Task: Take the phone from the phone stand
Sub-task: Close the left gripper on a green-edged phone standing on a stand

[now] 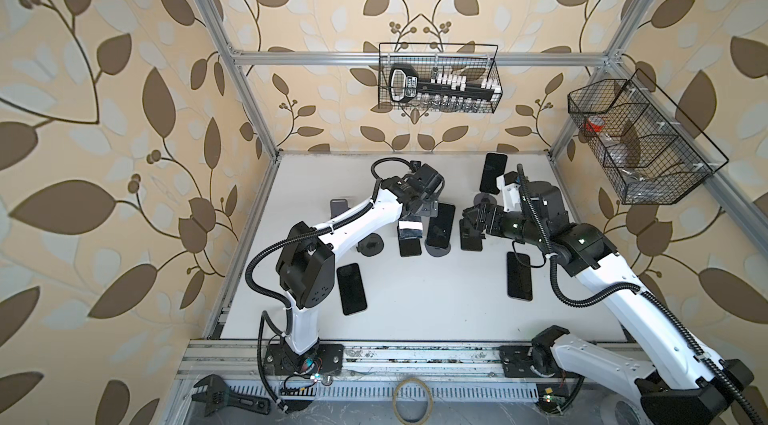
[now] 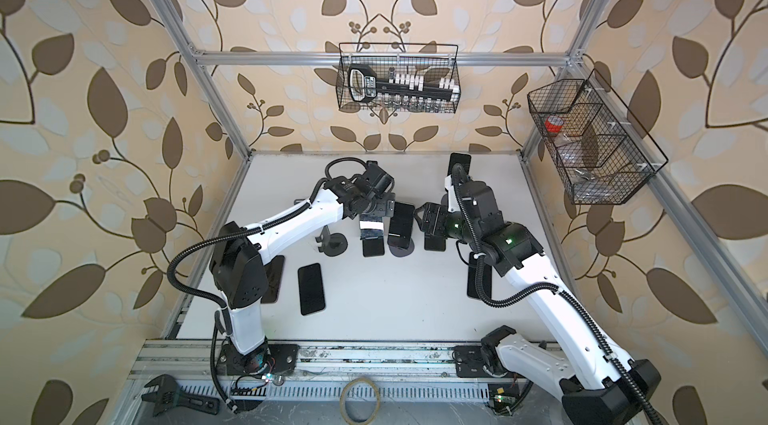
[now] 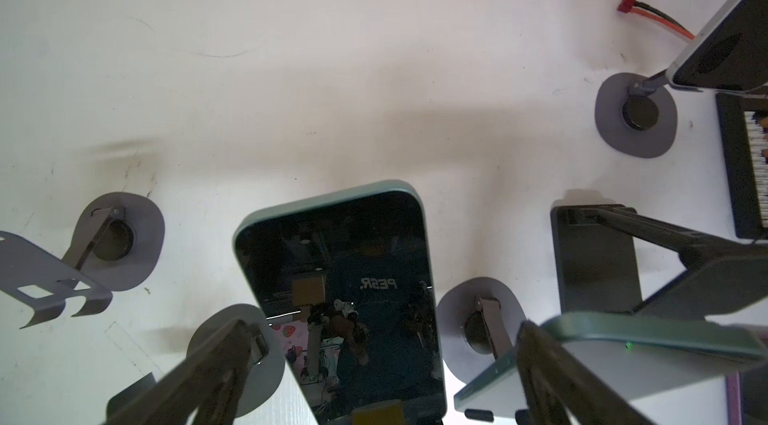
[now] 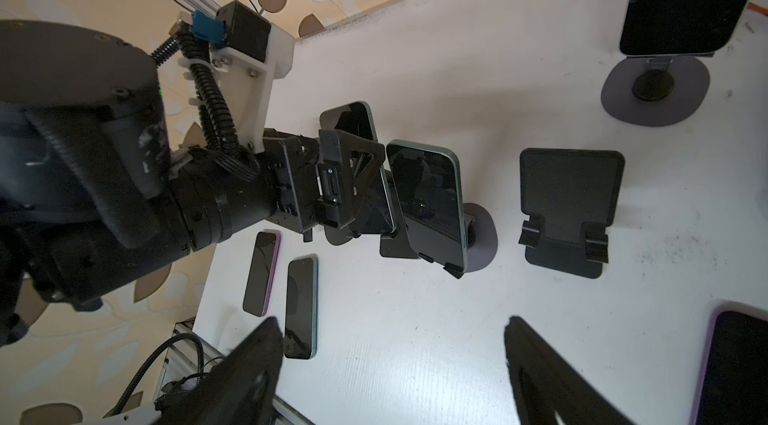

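Walls: beige wallpaper (image 1: 104, 132) with brown leaves.
Frame: aluminium bars (image 1: 374, 57) along the edges.
Table: white top (image 1: 436, 298), scuffed, with a slotted rail (image 1: 415, 354) at its front.
Back basket: black wire basket (image 1: 496, 82) hung on the rear bar, holding a black tool rack (image 1: 415, 84) with white pieces.
Side basket: black wire basket (image 1: 665, 190) on the right wall, a red roll (image 1: 595, 124) in its rear compartment.
Wrench: black (image 1: 226, 396), below the rail, front left.
Ring: thin loop (image 1: 412, 400), front middle.
Plug: red (image 3: 627, 3), with red and black wires, on the table.
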